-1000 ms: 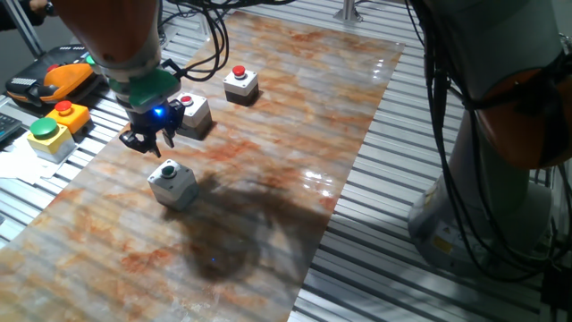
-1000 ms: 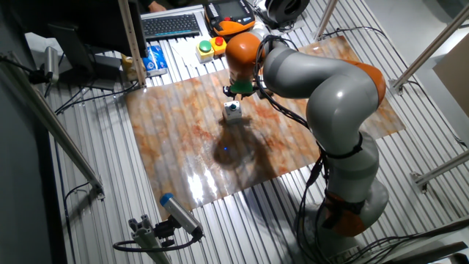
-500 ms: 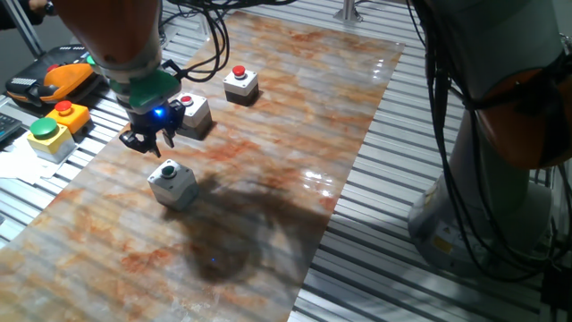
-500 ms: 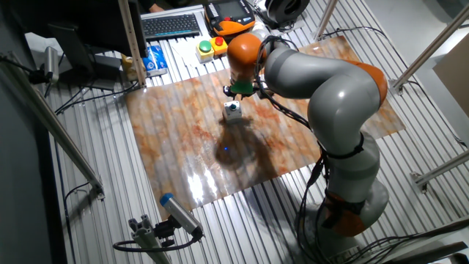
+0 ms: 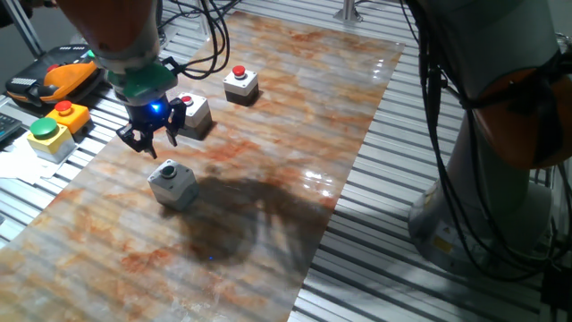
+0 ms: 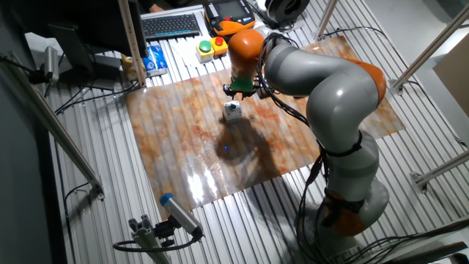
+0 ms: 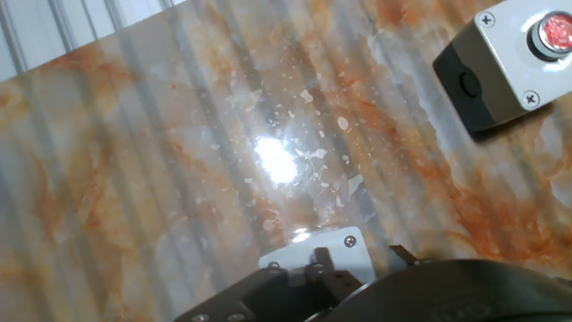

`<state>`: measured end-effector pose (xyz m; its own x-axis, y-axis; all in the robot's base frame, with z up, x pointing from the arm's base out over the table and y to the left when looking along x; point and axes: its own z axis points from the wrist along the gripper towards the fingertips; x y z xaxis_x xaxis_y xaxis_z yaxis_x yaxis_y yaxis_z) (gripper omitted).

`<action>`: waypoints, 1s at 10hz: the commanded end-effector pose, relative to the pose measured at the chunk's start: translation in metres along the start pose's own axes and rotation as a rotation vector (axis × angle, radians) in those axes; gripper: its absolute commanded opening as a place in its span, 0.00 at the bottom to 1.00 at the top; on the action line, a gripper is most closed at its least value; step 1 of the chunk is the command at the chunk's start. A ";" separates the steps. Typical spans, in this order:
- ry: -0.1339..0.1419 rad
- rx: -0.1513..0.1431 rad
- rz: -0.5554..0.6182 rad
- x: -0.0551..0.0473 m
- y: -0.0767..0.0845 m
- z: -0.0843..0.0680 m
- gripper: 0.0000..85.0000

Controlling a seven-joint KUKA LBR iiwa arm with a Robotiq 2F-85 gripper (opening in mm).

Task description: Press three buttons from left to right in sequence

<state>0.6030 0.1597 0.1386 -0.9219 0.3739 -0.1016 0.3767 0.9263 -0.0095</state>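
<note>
On the marbled counter [image 5: 268,116] stand three small light-grey button boxes in a loose row. The nearest box [image 5: 172,184] carries a cap that reads dark in one fixed view, its colour hard to judge; the middle box [image 5: 193,114] and the far box [image 5: 240,82] each carry a red cap. All three sit upright with caps facing up. They are cubes, so no long axis shows.

Off the counter's edge sit two further boxes: a yellow box with a big green button [image 5: 46,136] and a yellow-orange box with a red button [image 5: 66,113].

One end effector [image 5: 148,137] hangs above the nearest box, with a blue light on its body. Its dark fingers [image 5: 136,140] point downward and hold nothing; whether they are spread or closed I cannot tell.

From the other fixed view, the arm hides most of the row. The hand view cuts off one red-capped box at the upper right corner, and the hand's body blocks the view's lower edge.
</note>
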 end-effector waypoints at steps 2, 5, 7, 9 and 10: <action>-0.009 0.028 0.015 0.000 0.000 0.000 0.40; -0.010 0.025 0.010 0.001 0.001 0.001 0.40; -0.020 0.027 0.030 0.002 0.001 0.002 0.40; -0.030 0.038 0.021 0.004 0.001 0.003 0.40; -0.044 0.040 0.008 0.007 -0.002 0.007 0.60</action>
<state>0.5958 0.1594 0.1300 -0.9140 0.3770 -0.1497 0.3875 0.9206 -0.0477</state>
